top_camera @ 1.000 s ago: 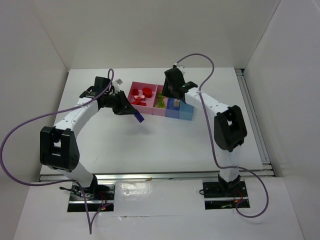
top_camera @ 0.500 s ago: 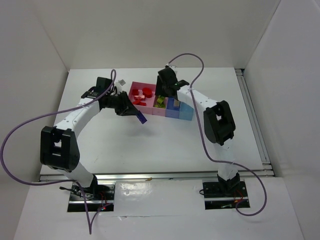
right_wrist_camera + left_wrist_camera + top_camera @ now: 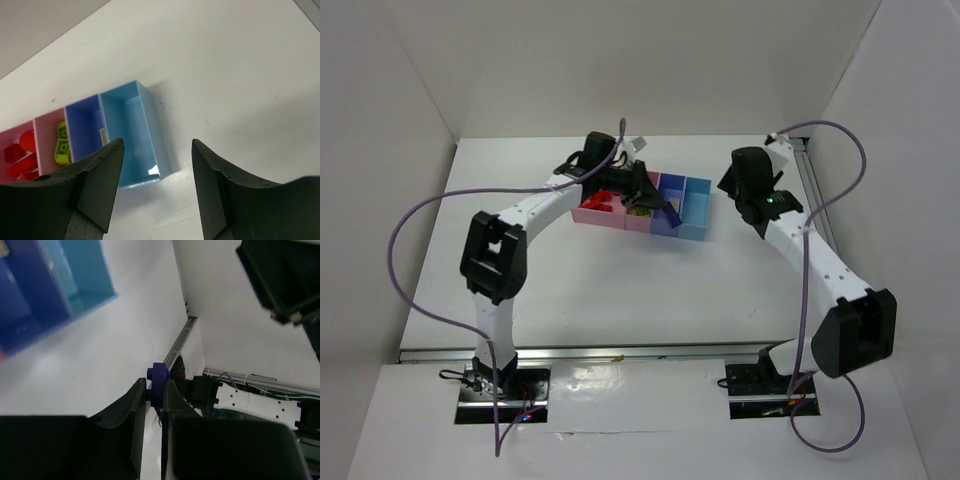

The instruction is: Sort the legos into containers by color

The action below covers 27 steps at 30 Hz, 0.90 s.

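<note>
The containers are a row of four joined bins: wide pink, narrow pink, blue, light blue. Red legos lie in the wide pink bin and yellow-green legos in the narrow pink one. My left gripper hangs over the blue bin's near edge, shut on a small purple lego. My right gripper is open and empty, to the right of the light blue bin. Its view also shows the blue bin, a yellow-green lego and red legos.
White walls enclose the table on the left, back and right. A metal rail runs along the right edge. Purple cables loop above both arms. A small white glare shows in the light blue bin's near corner.
My left arm swung right, carrying the purple lego from the wide pink bin's near edge to over the blue bin. My right arm pulled back from above the bins to their right.
</note>
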Available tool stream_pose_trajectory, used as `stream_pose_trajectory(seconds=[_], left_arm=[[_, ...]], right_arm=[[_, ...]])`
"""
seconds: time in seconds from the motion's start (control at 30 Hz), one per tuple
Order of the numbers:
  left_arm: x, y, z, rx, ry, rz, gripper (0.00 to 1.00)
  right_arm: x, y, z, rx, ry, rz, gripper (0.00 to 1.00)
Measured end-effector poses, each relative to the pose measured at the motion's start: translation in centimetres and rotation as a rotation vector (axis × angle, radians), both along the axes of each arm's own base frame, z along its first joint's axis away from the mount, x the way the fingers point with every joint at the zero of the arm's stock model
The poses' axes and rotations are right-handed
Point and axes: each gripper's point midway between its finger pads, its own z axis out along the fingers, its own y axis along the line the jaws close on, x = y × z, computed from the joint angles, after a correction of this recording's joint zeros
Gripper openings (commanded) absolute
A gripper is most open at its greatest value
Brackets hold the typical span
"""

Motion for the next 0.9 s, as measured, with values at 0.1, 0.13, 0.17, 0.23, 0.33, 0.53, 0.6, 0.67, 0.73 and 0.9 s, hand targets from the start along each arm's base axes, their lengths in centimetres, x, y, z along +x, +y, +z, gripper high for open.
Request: stream_pose_trajectory(seconds=[0.1,0.13,0.17,0.23,0.33,0.53,0.6,0.67,0.73,0.9], left_arm=[[1.9,-3.8,-0.4,-0.038,-0.008,-0.041,0.0],[2.6,-4.6,-0.7,-0.044,-0.012,-0.047,0.0],[3.5,-5.5,-1.0,-0.045,-0.015,-0.046,0.0],[5.0,-6.7,-1.6,-0.04,-0.013,-0.033,0.0],[7.4,-8.0,-2.0,-0.029,-0.053,0.002,0.0],[10.4,-8.7,-3.1,0.007,-0.101,0.077,0.0],[11.0,-8.7,-3.7,0.019,-0.103,0.095,0.0],[11.2,-8.7,-4.6,0.034,-0.092,0.105,0.0],[11.3,-8.7,-5.2,0.042,-0.082,0.107,0.15],[11.3,-9.1,-6.5,0.046,-0.066,0.097,0.56]], right_arm=[[-2.5,-2.1,-0.1,0.018,-0.013,-0.077,0.64],[-3.2,-2.6,-0.4,0.026,-0.009,-0.094,0.64],[-4.0,-3.0,-0.7,0.031,-0.001,-0.111,0.64],[-5.4,-4.0,-1.1,0.036,0.012,-0.145,0.64],[-7.4,-5.4,-1.0,0.043,0.014,-0.188,0.64],[-9.4,-6.9,-0.2,0.049,0.007,-0.232,0.64],[-9.5,-7.1,-0.2,0.05,0.008,-0.241,0.65],[-9.6,-7.2,-0.5,0.048,0.016,-0.245,0.65],[-9.7,-7.3,-0.7,0.045,0.026,-0.246,0.65],[-9.7,-7.3,-0.8,0.049,0.029,-0.243,0.65]])
